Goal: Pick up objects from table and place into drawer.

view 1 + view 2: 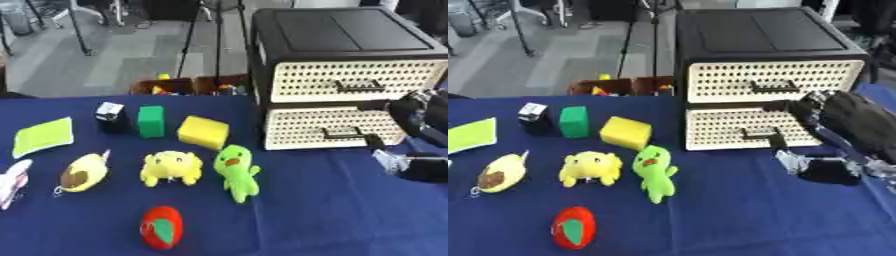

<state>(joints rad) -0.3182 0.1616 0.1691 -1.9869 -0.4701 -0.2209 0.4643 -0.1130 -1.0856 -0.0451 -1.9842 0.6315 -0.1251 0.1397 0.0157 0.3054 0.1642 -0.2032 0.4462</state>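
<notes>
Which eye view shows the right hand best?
Right eye view: the right hand and its forearm sit well inside the frame, just right of the lower drawer handle. In the left eye view the arm is cut by the right edge, so less shows.

Grey floor (114, 55) behind table; black tripod legs (186, 45) (thin, several); brown box (619, 86) nr table's far edge.
</notes>
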